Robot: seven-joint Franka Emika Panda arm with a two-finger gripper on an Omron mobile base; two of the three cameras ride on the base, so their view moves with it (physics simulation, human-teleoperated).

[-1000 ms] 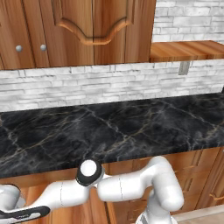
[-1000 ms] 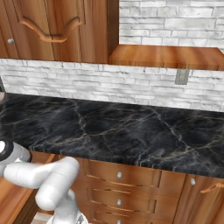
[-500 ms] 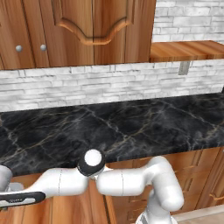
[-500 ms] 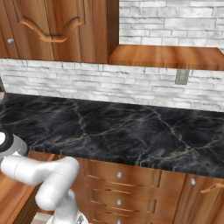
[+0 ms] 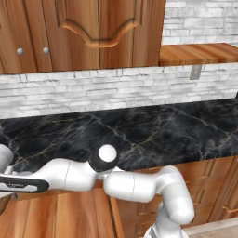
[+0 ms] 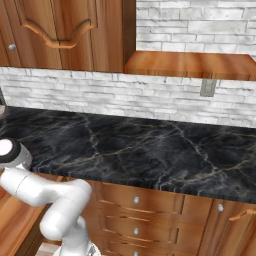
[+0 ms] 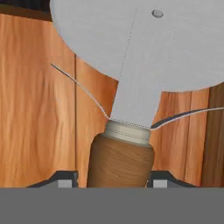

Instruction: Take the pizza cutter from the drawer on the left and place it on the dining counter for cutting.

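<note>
Hand view: one pizza cutter [image 7: 131, 87], seemingly gripped.

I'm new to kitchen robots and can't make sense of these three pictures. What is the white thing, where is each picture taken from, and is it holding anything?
The white thing is a robot arm on a driving base. Two pictures come from cameras on that base, behind the arm to its left and right; both look over a black marble counter backed by white brick. The third comes from a camera on the hand, looking along the gripper. There the pizza cutter, a round grey blade on a brown wooden handle, is held up above the drawer's wooden floor. The handle sits between the two fingertips; they already grip it.
</note>
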